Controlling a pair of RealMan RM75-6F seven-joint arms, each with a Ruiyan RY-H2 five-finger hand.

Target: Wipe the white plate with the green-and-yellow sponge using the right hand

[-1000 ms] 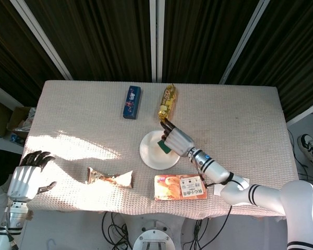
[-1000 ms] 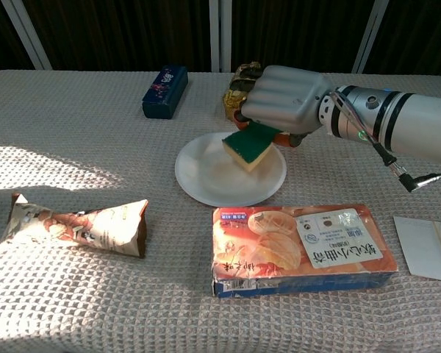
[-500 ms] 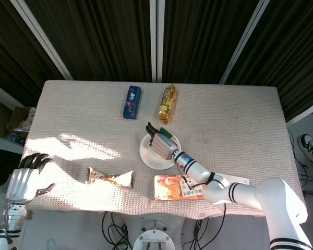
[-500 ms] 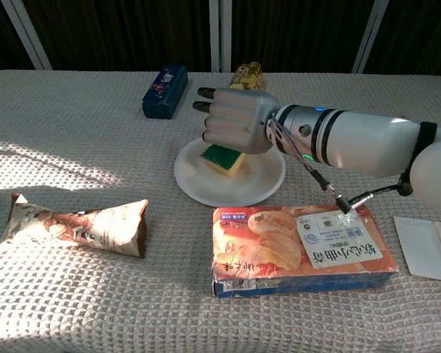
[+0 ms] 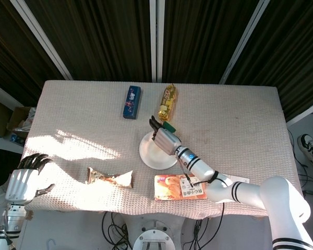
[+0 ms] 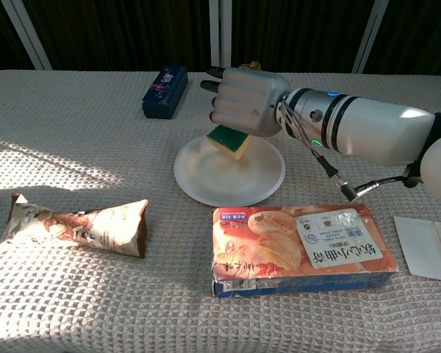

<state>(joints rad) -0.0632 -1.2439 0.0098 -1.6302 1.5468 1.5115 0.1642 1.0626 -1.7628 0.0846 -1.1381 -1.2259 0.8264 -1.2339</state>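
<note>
The white plate (image 6: 220, 180) (image 5: 152, 156) lies mid-table. My right hand (image 6: 247, 103) (image 5: 164, 137) hangs over the plate's far part and holds the green-and-yellow sponge (image 6: 230, 141), green side up, yellow side down at the plate's far rim. In the head view only the sponge's green corner (image 5: 168, 126) shows past the hand. Whether the sponge touches the plate I cannot tell. My left hand (image 5: 26, 179) is at the table's near left corner, fingers apart, holding nothing.
An orange snack box (image 6: 301, 248) lies in front of the plate, a crumpled wrapper (image 6: 77, 224) to its left. A blue box (image 6: 165, 91) and a yellow packet (image 5: 168, 101) lie at the back. White paper (image 6: 426, 246) lies at the right.
My right hand with the sponge swept left across the plate, then back toward its far rim. The left hand has hardly moved.
</note>
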